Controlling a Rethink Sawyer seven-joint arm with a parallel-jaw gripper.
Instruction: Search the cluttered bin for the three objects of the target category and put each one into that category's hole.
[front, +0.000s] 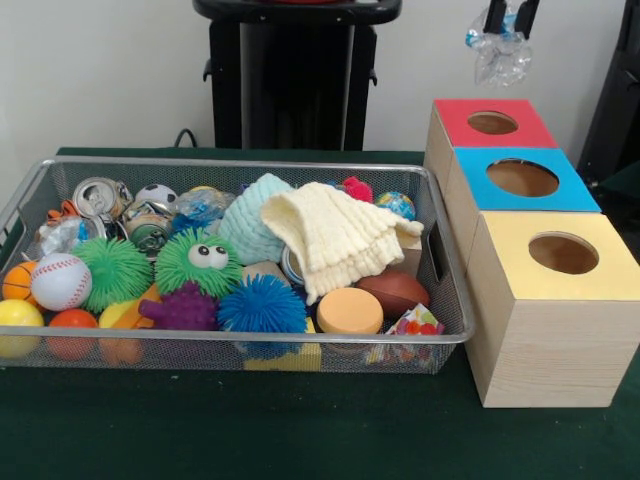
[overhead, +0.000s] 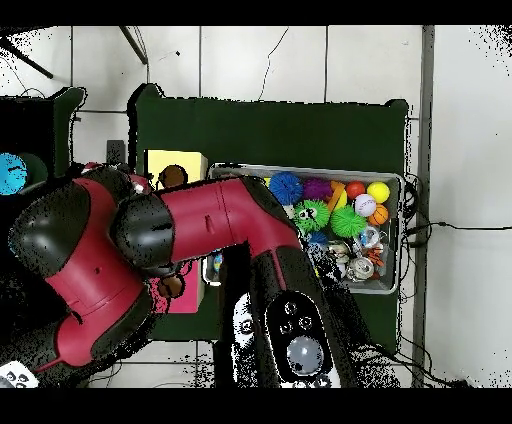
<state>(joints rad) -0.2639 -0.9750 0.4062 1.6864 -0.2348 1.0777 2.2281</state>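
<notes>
Clear crumpled plastic piece (front: 500, 55) is pinched in the claw (front: 505, 22), hanging directly above the red-topped box (front: 492, 123) w/ blue box (front: 522, 179) & yellow box (front: 563, 253) nearer, mesh bin (front: 40, 185) down-left.

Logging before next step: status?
End effector above red box, shut on clear crumpled plastic. Bin still full. Nothing blocking red hole.

Lab: robot arm (overhead: 200, 225), sorting boxes (front: 545, 300)
</notes>
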